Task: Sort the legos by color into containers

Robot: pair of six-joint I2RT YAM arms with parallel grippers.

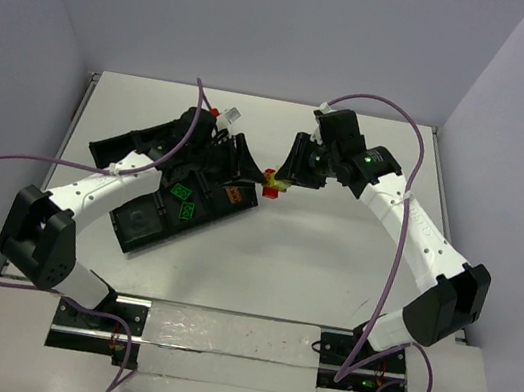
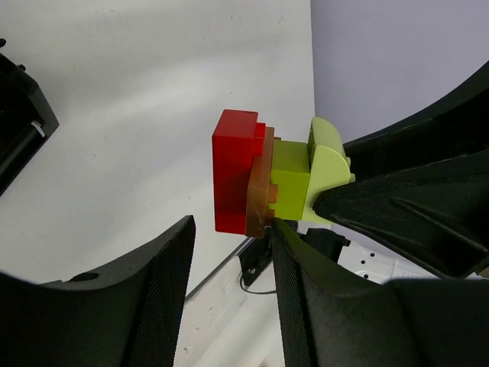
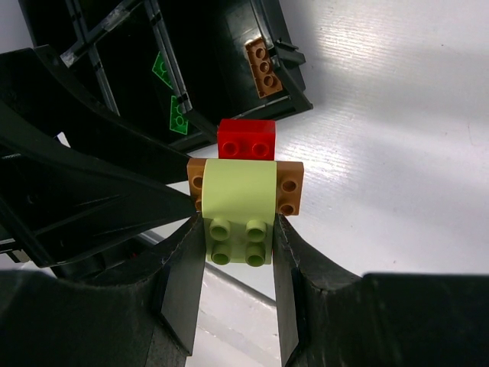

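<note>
So the right arm (image 1: pixel 419 229) is reaching in toward the middle of the counter (image 1: pixel 330 269). Its jaws are clamping tight on a little lego cluster (image 3: pixel 244 180), gripping it by the yellow-green brick (image 3: pixel 238 243) at the near end, with one finger (image 3: pixel 302 298) pressing on each side. Going outward from there, a rounded yellow-green piece (image 3: pixel 238 187) is sitting on that brick, a flat orange piece (image 3: pixel 291 186) is sticking out on both sides behind it, and a red brick (image 3: pixel 246 139) is capping the far end. From the top camera the whole cluster is hanging out just off the right corner of the black tray (image 1: pixel 141 220), which is lying skewed on the left half of the counter. The cluster is held well above the counter, not touching it. The left arm (image 1: pixel 113 175) is stretching over the tray, and its jaws are partly open, gripping nothing. In its wrist view the cluster is sitting just past the fingers (image 2: pixel 306 306), and one tip is poking in right by the orange piece, touching or not I can't say. Inside the tray, two green legos (image 1: pixel 182 198) are lying near the middle, and an orange lego (image 1: pixel 232 193) is resting in the compartment closest to the cluster.
</note>
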